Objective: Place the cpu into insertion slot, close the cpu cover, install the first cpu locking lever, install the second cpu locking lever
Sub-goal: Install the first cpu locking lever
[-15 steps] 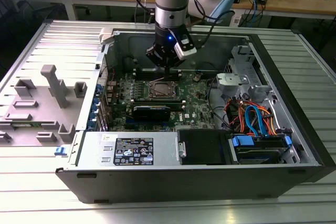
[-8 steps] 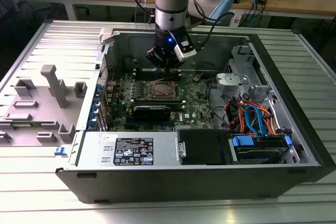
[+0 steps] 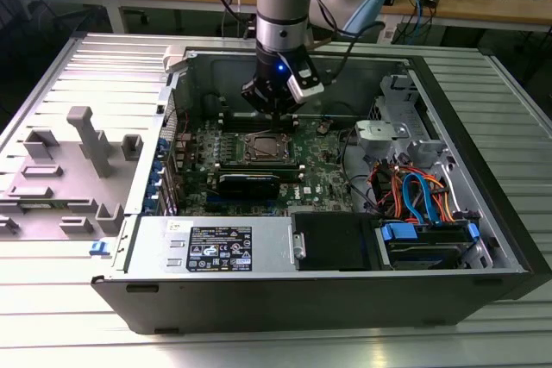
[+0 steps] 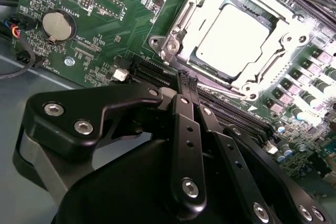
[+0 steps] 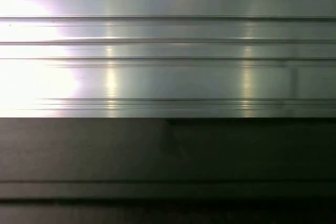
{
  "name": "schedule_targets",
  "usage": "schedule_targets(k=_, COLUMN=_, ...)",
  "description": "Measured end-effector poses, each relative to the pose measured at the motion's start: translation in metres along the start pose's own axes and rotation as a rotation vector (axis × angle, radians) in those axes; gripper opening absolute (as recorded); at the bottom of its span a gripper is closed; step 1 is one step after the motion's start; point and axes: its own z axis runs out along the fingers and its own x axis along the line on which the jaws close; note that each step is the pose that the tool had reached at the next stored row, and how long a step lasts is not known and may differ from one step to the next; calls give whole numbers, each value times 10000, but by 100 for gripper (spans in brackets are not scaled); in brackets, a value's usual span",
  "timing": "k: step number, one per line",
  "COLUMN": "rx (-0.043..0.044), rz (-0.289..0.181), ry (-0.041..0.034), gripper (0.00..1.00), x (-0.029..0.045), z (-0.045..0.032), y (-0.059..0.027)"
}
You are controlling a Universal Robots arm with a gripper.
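The cpu (image 4: pixel 239 35) sat in the insertion slot (image 4: pixel 202 60) and hid most of its dark centre. Its grey face glared pale through the window of the closed cpu cover (image 4: pixel 181 24). The gripper (image 4: pixel 186 80), jaws clenched on nothing, hung just beside the slot. The exterior view showed the whole computer case (image 3: pixel 345 299).

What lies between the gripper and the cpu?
In the second wrist view, a long black slot and the rim of the thin silver cpu cover lie between the black gripper and the grey square cpu.
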Motion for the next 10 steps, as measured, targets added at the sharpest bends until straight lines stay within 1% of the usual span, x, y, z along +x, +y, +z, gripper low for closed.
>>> schedule_targets(k=5, rx=-1, rz=-1, ry=1, gripper=11, x=-3, z=30, y=0)
schedule_targets(k=10, rx=0, rz=1, ry=0, gripper=11, x=-20, z=57, y=1)
